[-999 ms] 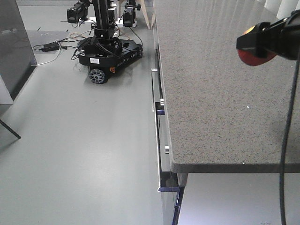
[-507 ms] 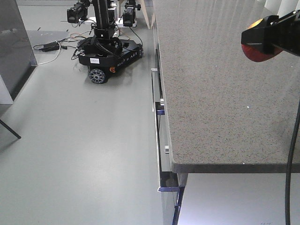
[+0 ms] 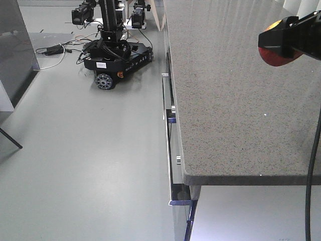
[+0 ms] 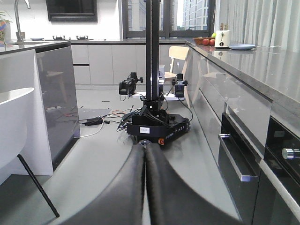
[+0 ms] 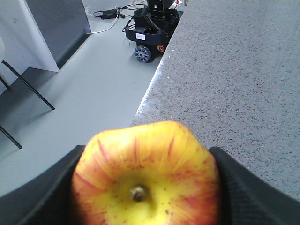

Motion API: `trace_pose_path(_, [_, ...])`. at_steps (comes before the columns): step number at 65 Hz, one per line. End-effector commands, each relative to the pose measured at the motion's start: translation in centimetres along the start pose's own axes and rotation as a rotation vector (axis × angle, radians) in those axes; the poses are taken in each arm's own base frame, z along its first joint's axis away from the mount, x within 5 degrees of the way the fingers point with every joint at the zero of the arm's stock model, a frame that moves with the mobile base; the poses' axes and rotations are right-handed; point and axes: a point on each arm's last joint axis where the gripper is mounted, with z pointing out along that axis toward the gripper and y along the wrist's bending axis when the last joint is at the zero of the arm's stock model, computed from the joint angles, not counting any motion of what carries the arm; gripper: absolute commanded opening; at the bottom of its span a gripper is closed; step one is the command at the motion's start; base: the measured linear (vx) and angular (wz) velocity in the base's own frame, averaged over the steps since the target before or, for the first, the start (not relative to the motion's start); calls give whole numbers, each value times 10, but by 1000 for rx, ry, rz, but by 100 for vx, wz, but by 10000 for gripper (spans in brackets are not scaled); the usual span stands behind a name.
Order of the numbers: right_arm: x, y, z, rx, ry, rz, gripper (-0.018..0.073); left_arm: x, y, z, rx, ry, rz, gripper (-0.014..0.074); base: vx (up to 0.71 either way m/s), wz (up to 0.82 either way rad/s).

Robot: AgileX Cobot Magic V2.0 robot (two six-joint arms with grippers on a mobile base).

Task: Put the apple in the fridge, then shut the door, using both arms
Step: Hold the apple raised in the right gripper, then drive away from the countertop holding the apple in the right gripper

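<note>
Right wrist view: the apple (image 5: pixel 145 176) fills the lower frame with its stem dimple facing the camera. It is yellow around the stem with red streaks running outward.
Right gripper (image 3: pixel 277 41): clamped on the apple, with a black finger (image 5: pixel 42 197) pressed against each side of the fruit.
Apple's place: held in the air above the grey speckled counter (image 3: pixel 225 100), toward its right side in the front view. Red skin shows below the gripper and a yellow patch above it.
Left gripper (image 4: pixel 144 187): fingers pressed together along their whole length, with nothing between them. It points low over the grey floor (image 4: pixel 103 168).
Wheeled base (image 3: pixel 118 57): black, trailing cables, standing on the floor near the counter's far end, straight ahead of the left gripper.
Counter front: cabinet fronts with a metal handle (image 3: pixel 167 150) below the edge.
</note>
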Motion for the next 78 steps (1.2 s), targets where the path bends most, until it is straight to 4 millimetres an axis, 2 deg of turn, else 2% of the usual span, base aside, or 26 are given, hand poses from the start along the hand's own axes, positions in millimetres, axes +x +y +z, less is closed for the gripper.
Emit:
trace_pose_path(1, [-17,3,-17,17,-119,-4,-8,0,-1,-1,22,-62,-12,-6,0,0])
trace_pose_path(78, [-17,3,-17,17,-120,-4,-8,0,-1,-1,22,-62,-12,-6,0,0])
